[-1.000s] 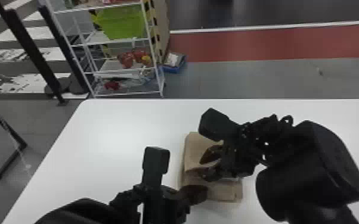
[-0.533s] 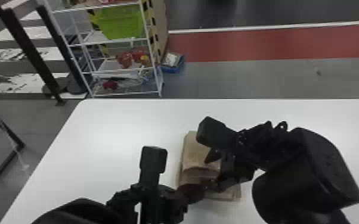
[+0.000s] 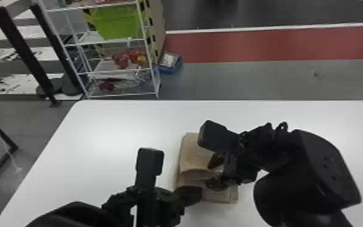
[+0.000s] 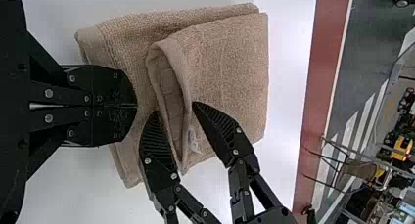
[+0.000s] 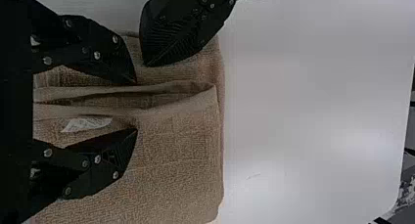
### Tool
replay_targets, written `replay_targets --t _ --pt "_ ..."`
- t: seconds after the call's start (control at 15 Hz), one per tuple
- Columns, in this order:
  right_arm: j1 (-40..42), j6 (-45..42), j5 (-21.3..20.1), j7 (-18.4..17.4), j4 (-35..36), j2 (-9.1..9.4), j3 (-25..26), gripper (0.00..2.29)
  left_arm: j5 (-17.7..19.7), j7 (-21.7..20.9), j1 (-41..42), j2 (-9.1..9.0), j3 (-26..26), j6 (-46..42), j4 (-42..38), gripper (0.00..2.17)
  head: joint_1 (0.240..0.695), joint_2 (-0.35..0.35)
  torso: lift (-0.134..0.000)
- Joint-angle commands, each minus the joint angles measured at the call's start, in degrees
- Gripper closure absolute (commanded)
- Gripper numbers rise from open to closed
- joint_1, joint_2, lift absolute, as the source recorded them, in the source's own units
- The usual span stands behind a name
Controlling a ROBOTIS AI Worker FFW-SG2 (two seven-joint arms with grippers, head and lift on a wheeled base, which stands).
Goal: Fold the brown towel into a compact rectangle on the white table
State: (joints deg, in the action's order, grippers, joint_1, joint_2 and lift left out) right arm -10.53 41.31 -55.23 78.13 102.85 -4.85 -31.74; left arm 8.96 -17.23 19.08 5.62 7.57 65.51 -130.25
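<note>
My left gripper [image 3: 200, 194] is at the near left part of the brown towel [image 3: 194, 155], which lies folded in layers on the white table [image 3: 114, 126]. My right gripper [image 3: 211, 173] is over the towel's right side, its fingers apart. In the left wrist view the left gripper [image 4: 136, 105] is shut over the lower towel layer, with no cloth visible between its fingers. The folded-over flap of the towel [image 4: 235, 62] has a raised, open edge there. In the right wrist view the right gripper [image 5: 136, 105] is open, its two fingers on either side of that edge, beside a white label [image 5: 87, 123].
Beyond the table's far left edge stands a white wire shelf [image 3: 117, 95] holding a green bin [image 3: 116, 22]. A blue box [image 3: 170, 65] sits on the floor beside it. Black posts [image 3: 24, 54] rise at the far left.
The right gripper has shifted slightly left and nearer over the towel, and its fingers look somewhat differently spread. The left arm has barely moved.
</note>
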Motion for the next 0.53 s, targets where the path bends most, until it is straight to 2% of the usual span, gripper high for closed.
replay_targets --t 0.0,0.07,0.2,0.47 --pt "-0.37 0.14 0.04 0.19 -0.02 0.01 0.01 0.94 0.00 0.00 -0.01 0.00 0.25 0.02 0.09 2.14 0.695 0.126 -0.122" --pt "-0.55 0.14 0.39 0.19 -0.02 0.01 0.18 0.94 0.00 0.00 -0.01 0.00 0.25 0.02 0.09 2.14 0.695 0.124 -0.122" --pt "-0.64 0.67 0.83 0.19 0.42 0.01 0.27 1.29 -0.09 0.00 -0.01 0.09 0.25 0.02 0.09 2.14 0.695 0.122 -0.122" --pt "-0.72 3.13 2.32 0.19 4.91 -0.08 0.62 1.38 -0.17 0.00 -0.10 0.00 0.16 0.02 0.26 2.14 0.695 0.126 -0.122"
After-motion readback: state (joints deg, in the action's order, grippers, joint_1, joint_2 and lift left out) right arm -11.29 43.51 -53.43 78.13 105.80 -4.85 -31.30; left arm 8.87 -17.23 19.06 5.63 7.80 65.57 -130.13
